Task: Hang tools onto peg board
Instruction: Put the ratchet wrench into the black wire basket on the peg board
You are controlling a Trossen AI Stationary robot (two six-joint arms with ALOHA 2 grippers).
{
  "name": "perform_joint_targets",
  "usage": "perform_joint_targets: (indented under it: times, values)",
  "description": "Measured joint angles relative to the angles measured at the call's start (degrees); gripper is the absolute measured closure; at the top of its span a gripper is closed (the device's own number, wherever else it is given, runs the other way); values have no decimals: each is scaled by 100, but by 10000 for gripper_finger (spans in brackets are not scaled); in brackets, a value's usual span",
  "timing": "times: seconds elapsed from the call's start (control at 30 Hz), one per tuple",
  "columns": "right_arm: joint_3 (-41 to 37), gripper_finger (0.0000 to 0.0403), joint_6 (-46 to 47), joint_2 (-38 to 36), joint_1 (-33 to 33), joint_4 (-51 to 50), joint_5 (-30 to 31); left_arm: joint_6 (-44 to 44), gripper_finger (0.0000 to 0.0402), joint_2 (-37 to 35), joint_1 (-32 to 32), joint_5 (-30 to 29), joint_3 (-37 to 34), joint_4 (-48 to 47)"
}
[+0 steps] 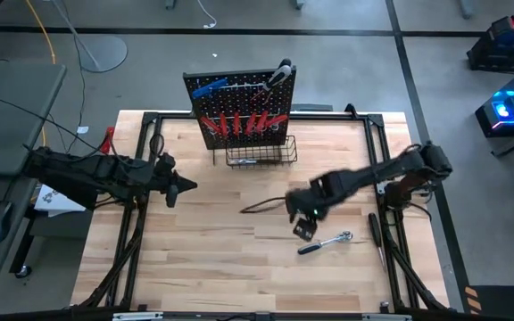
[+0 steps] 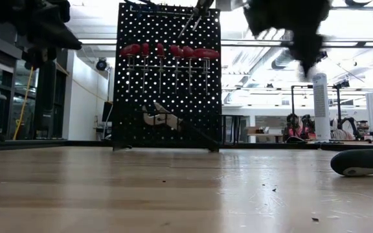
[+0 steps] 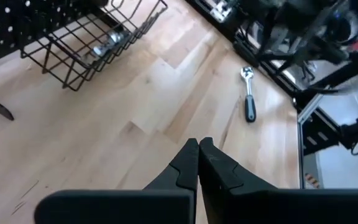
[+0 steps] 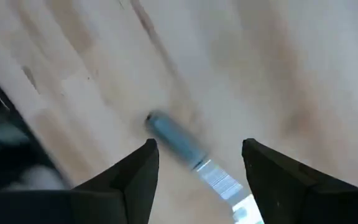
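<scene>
The peg board (image 1: 239, 102) stands upright at the table's far edge. On it hang a row of red-handled screwdrivers (image 1: 244, 123), a blue T-handle key (image 1: 211, 87) and a silver wrench (image 1: 279, 76). A chrome ratchet (image 1: 326, 242) with a dark handle lies flat on the table at the near right. My right gripper (image 4: 197, 163) hovers open above the ratchet's handle (image 4: 178, 140), pointing down, its fingers apart from it. My left gripper (image 3: 198, 149) is shut on nothing, in the air over the table's left side (image 1: 186, 187).
A black wire basket (image 1: 260, 152) sits at the board's foot. A black-handled screwdriver (image 1: 375, 229) lies by the table's right edge. A thin dark cable loop of my right arm sticks out in the air left of my right gripper. Bare wood spans the near left.
</scene>
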Motion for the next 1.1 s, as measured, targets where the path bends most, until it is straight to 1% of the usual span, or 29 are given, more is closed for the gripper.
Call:
perform_joint_targets:
  times: [0.13, 0.17, 0.23, 0.27, 0.33, 0.4, 0.5, 0.6, 0.73, 0.83, 0.9, 1.1]
  values:
    - [-914, 182, 3487, -301, 583, 604, -718, -2, 401, 48, -82, -1, 0, -60]
    - [-1105, 182, 4295, -361, 740, 861, -803, -33, 401, 74, -95, 2, 0, -74]
    - [-1420, 182, 5787, -480, 1068, 1328, -749, -125, 402, 127, -115, 35, -8, -63]
    - [-1547, 182, 6450, -534, 1216, 1519, -618, -161, 401, 156, -121, 67, -15, -78]
    - [-1775, 182, 7509, -635, 1471, 1843, -293, -186, 402, 236, -121, 169, -17, -68]
    - [-1996, 182, 8319, -674, 1676, 1867, -35, -200, 401, 306, -121, 226, -17, -67]
    - [-2349, 182, 9492, -729, 1971, 1840, 130, -202, 401, 415, -121, 236, -20, -42]
    - [-2623, 182, 9780, -740, 2088, 1841, 78, -250, 401, 506, -121, 237, -21, -4]
    - [-2921, 182, 9769, -736, 1887, 1815, 386, -454, 402, 614, -121, 277, -22, 41]
    - [-3047, 182, 9693, -775, 1691, 1948, 429, -502, 401, 641, -119, 284, -22, 213]
    - [-3121, 182, 9641, -777, 1636, 2121, 374, -502, 402, 636, -119, 295, -22, 363]
    - [-3562, 182, 9667, -777, 1694, 2738, 28, -504, 401, 699, -110, 293, -22, 414]
